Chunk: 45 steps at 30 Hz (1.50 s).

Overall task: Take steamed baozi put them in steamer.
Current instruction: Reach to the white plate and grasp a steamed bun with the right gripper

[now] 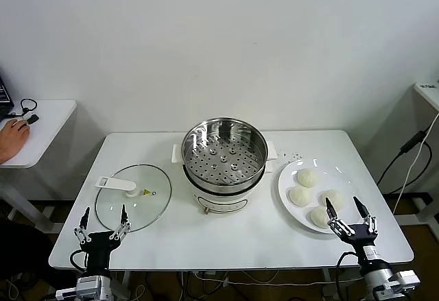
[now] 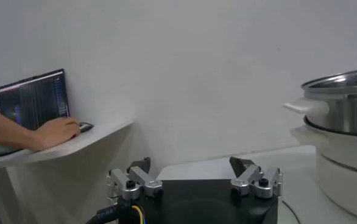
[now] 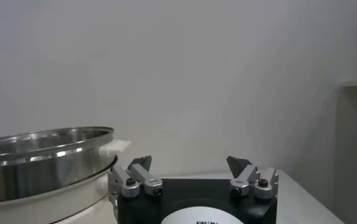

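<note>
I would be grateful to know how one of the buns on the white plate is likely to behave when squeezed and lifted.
The steamed baozi look smooth and domed, so they probably dent under a firm squeeze. They seem light for their size. On the plate they lie close together, so closing on one may nudge its neighbour. The right tool stands open at the plate's near edge.

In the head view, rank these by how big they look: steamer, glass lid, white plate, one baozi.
1. steamer, widest overall with its handles and base.
2. glass lid and white plate: they look about alike, so I won't rank them apart.
3. baozi, clearly smallest; all four look similar.
</note>
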Motion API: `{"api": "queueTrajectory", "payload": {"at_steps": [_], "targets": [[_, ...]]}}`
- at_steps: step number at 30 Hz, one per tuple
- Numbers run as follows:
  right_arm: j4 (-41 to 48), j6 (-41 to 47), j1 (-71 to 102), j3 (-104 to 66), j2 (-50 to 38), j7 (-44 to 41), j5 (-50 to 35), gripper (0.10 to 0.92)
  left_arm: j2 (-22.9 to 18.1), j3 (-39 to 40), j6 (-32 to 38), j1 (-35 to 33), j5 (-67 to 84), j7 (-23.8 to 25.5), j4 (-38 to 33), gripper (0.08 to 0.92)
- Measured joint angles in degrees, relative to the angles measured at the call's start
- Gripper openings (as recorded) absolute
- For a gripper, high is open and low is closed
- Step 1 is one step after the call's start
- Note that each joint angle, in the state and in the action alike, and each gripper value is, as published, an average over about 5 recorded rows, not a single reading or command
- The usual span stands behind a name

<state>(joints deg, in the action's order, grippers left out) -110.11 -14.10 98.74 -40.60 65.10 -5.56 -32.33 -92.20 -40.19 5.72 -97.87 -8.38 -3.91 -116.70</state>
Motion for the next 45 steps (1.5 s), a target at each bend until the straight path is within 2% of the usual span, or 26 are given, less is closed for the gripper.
{"api": "queueTrajectory", "payload": {"at_steps": [9,22,32,45], "targets": [[0.4,4.9,-3.6,1.1,-0.7,3.3,3.6,0.823,0.0,0.1,-0.1,-0.2,0.0,0.0,-0.2,0.823],[2.7,18.4,-15.3,4.7,-6.2,3.6,11.5,0.823,0.0,0.2,-0.1,-0.1,0.1,0.1,-0.6,0.823],[6.4,27.7,-25.3,8.8,-15.0,-2.9,17.6,0.823,0.0,0.5,0.1,-0.2,-0.5,0.2,-0.5,0.823],[11.8,33.9,-37.2,16.9,-30.9,-17.3,21.9,0.823,0.0,1.3,0.6,-0.6,-1.7,0.3,-0.5,0.823]]}}
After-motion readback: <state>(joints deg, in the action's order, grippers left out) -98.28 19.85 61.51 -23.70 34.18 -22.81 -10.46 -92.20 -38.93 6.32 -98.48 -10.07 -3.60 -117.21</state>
